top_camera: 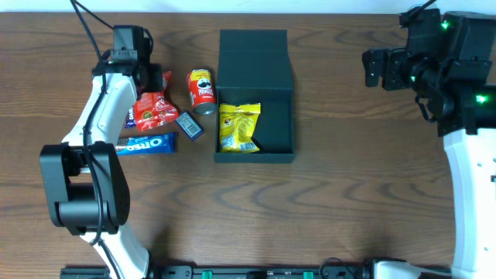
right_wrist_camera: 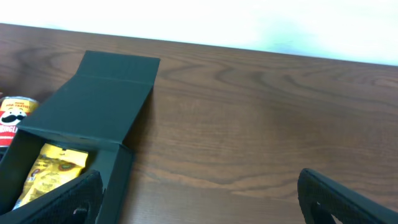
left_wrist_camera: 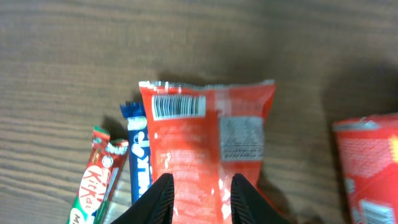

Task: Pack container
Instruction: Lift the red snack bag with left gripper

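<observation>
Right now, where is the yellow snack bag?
Overhead, the yellow bag lies inside the open dark square box, near its left wall, right of the red Pringles can.

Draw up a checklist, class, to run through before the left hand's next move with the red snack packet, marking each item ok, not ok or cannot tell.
1. Left hand straddles the shiny red plastic snack packet: ok.
2. Grip on that packet is firm: cannot tell.
3. Dark matte square container has its flap lid open: ok.
4. Free room inside, beside the yellow crinkly packet: ok.
5. Right hand is open and well away from the container: ok.
</observation>
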{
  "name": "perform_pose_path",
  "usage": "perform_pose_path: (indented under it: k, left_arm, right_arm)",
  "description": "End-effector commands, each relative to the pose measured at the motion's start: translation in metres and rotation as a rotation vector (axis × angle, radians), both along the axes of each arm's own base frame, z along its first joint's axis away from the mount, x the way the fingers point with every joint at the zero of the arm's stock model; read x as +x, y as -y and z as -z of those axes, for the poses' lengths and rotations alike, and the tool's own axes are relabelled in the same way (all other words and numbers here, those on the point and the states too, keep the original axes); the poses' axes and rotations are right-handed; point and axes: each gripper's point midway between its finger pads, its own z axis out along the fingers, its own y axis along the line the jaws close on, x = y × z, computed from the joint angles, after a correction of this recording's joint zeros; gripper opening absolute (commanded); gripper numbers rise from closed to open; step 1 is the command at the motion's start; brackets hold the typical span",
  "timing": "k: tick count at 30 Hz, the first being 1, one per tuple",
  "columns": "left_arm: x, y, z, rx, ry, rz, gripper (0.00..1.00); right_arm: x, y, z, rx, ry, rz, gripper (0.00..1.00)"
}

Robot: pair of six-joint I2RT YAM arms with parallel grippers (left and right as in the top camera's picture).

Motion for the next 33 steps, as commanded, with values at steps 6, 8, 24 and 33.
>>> perform_pose_path:
  k: [6,8,24,33]
  left_arm:
    - [-0.002,0.009,0.008,-0.021,-0.038,-0.023,0.52]
    - [-0.008,0.008,0.018,-0.047,-0.067,-0.074,0.53]
    - [-0.027,0.008,0.09,-0.086,-0.216,-0.184,0.51]
    - [-0.023,0.008,0.087,-0.086,-0.216,-0.183,0.12]
  right_arm:
    - [0.001,0.001,0.0,0.015,-0.002,0.011,0.99]
    - [0.001,0.001,0.0,0.015,-0.001,0.011,0.99]
    - [0.0,0.001,0.002,0.015,-0.009,0.011,0.99]
    - [0.0,0.001,0.001,0.015,-0.009,0.011,0.99]
